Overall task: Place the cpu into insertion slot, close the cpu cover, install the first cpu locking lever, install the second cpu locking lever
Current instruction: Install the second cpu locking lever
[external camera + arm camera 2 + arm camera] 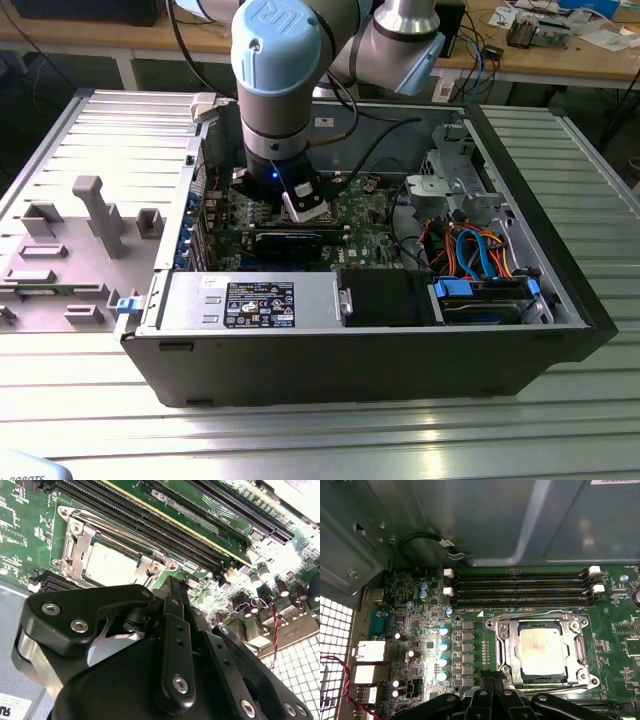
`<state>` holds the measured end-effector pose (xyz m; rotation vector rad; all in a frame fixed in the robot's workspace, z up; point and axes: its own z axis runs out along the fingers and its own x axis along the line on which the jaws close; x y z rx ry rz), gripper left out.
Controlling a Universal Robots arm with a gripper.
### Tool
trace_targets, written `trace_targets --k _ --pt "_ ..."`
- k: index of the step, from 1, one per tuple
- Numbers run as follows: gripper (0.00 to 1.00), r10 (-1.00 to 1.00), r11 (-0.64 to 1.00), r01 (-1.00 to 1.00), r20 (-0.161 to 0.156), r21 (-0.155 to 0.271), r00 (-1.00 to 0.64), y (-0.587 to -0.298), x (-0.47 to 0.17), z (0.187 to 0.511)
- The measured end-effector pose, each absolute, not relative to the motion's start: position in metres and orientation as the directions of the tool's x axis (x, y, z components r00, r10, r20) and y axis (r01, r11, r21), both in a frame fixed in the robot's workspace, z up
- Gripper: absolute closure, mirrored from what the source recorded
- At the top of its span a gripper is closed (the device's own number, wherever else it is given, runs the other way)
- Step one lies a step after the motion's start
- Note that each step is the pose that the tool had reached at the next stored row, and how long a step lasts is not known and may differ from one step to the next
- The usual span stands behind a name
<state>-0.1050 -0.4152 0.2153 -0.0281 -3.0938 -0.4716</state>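
Cpu [541, 651] lies under cover, just beyond hand [492, 680].

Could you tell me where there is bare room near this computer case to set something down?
The ribbed metal table lies bare in front of the computer case and at the exterior view's right. Crowded: the grey fixture plate with its blocks, and the case's inside, where the gripper hangs over the green board.

The exterior view looks down from a high front angle at the open computer case [370, 300]. Both wrist views sit close over the green board [420, 630], sharing the cpu [540, 652] and the memory slots [520, 587].
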Motion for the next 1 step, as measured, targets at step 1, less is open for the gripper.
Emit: trace_targets --k 1 --pt "0.89 0.016 0.954 0.02 0.014 0.298 -1.0 -0.4152 -0.105 0.2153"
